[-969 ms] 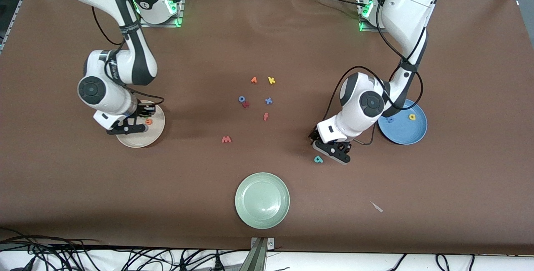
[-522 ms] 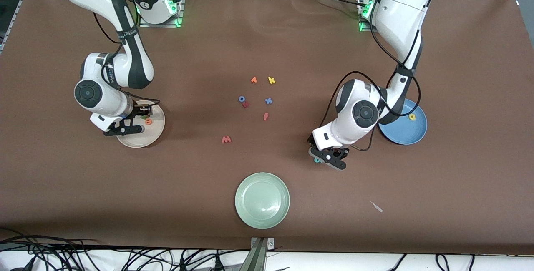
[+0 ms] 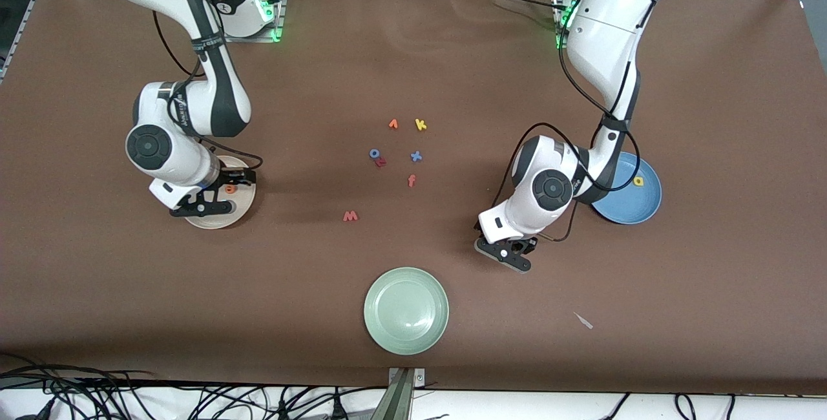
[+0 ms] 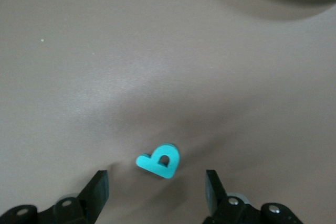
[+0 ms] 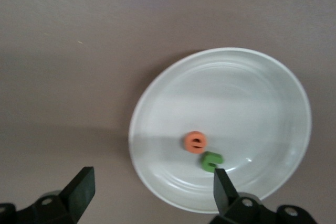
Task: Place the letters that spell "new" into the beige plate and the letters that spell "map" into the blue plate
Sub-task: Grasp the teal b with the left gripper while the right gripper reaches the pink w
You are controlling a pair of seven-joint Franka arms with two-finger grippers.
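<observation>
The teal a (image 4: 159, 161) lies flat on the brown table. My left gripper (image 4: 155, 192) (image 3: 513, 251) hangs open just above it, one finger on each side and neither touching; the front view hides the letter under the hand. The blue plate (image 3: 636, 203) holds the yellow p (image 3: 638, 181); the arm covers part of that plate, and the blue m is hidden. My right gripper (image 5: 152, 187) (image 3: 219, 192) is open over the rim of the beige plate (image 5: 236, 93) (image 3: 216, 218), where the orange e (image 5: 195, 141) and green n (image 5: 211, 161) lie. The red w (image 3: 350, 216) sits mid-table.
A pale green plate (image 3: 406, 310) stands near the front edge. A loose cluster mid-table: orange letter (image 3: 393, 124), yellow k (image 3: 420, 125), blue o (image 3: 374, 154), red r (image 3: 381, 162), blue x (image 3: 416, 156), orange-red f (image 3: 411, 180). A small scrap (image 3: 583, 320) lies near the front.
My right gripper has opened, and the green n now lies in the beige plate beside the e. My left gripper has shifted over the teal a, covering it in the front view.
</observation>
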